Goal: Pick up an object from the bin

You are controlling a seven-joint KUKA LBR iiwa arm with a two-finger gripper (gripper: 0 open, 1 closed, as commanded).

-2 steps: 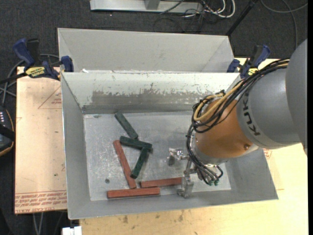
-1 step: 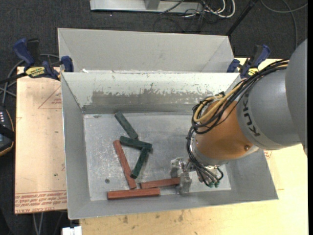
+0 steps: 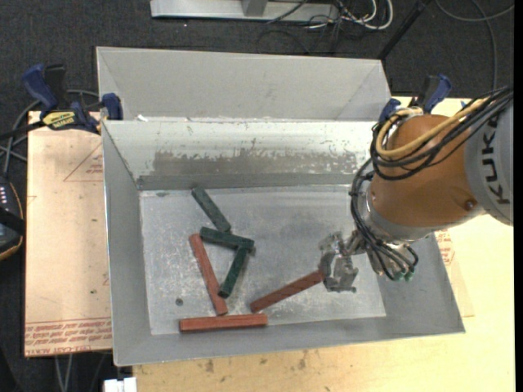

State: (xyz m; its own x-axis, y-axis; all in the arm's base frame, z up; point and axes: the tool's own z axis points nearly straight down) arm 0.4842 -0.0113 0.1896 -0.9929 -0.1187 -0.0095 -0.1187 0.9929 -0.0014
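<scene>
At the upper-right end of the slanted red-brown bar (image 3: 286, 292), down on the floor of the grey metal bin (image 3: 245, 166), sits the tool (image 3: 339, 274). It is touching that end or just short of it. Which cannot be told, nor whether the tool is spread or pressed together, since its grey metal parts merge with the floor behind them. This bar lies flat, not lifted, and as the thing nearest the tool it is the likely pick. The main risk is the place of the grip: a long rigid stick taken at its very tip would probably swing down, twist or slide out as it rises. If the tool bears on the bar instead of closing around it, the bar could simply skid across the worn sheet metal. Its lower-left end lies near a flat red-brown bar (image 3: 222, 322), which a skidding or swinging stick might knock. Further to the left of the slanted bar lie an upright red-brown bar (image 3: 207, 273) and three dark green bars (image 3: 227, 238), loosely crossed and well apart from the tool. All look like straight, square-edged sticks with a matte, hard surface — painted wood or plastic, by appearance — while the bin floor is dull, scratched and speckled.
</scene>
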